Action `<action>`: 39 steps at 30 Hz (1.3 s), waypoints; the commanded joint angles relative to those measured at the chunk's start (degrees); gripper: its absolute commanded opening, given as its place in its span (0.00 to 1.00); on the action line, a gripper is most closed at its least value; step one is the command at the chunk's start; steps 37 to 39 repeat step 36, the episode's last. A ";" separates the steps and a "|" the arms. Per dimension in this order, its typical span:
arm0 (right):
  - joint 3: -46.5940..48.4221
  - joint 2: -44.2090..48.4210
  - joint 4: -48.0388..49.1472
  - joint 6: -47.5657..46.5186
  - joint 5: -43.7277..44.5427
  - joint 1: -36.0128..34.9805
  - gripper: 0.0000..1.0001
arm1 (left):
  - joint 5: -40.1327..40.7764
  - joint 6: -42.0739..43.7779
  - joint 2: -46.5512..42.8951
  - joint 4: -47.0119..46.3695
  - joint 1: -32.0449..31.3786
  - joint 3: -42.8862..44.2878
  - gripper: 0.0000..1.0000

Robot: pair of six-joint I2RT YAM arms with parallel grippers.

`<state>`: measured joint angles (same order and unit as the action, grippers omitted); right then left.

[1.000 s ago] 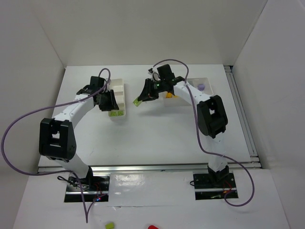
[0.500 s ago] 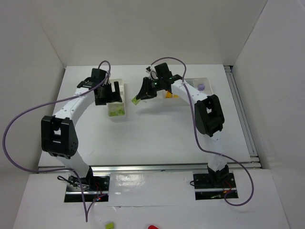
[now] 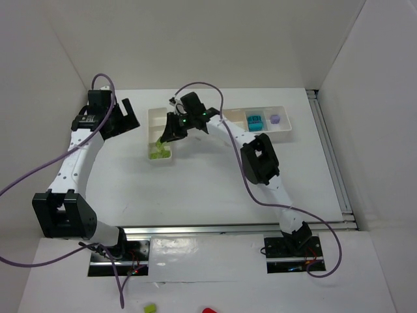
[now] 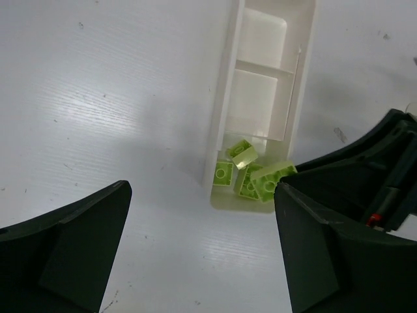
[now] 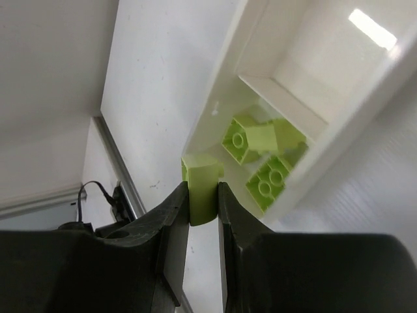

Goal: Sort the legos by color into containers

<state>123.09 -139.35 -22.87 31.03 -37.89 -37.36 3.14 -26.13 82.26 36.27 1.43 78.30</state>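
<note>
Lime brick [image 5: 201,175] pinched in right tool [image 5: 203,195] — narrow tray [image 4: 225,111] just beside.

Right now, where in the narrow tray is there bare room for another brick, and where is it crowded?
Bare: the two compartments beyond the divider in the narrow tray. Crowded: the near end compartment, holding the lime bricks, at whose rim the right end effector holds another lime brick.

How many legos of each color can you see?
Lime green legos: 4 (3 in the narrow tray, plus 1 lime green lego pinched in the right hand)
Teal lego: 1
Purple lego: 1
Total: 6 that show
</note>
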 commanded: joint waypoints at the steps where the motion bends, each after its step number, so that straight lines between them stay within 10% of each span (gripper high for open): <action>1: 9.17 -4.08 1.70 0.26 0.54 -1.40 0.22 | -0.59 -1.12 -1.22 -0.41 0.24 -0.96 1.00; 3: 12.95 -6.81 -0.41 0.26 1.06 -2.19 0.62 | -1.11 -1.12 -1.22 -0.41 0.76 -0.96 1.00; 7: 9.14 -2.08 -1.30 -0.35 5.45 -2.19 0.85 | -1.73 -1.12 -1.22 -0.41 0.77 -0.96 1.00; 14: -8.79 17.77 -3.30 -3.86 24.32 4.39 0.92 | -2.78 -1.12 -1.22 -0.41 1.29 -0.35 1.00; 21: -27.34 35.62 -11.48 -4.40 65.37 8.69 1.00 | -4.54 -1.12 -1.22 -0.41 1.29 0.80 1.00; 39: -44.86 53.30 -9.73 -2.99 64.87 13.72 1.00 | -7.09 -1.12 -2.28 -1.55 1.29 0.10 1.00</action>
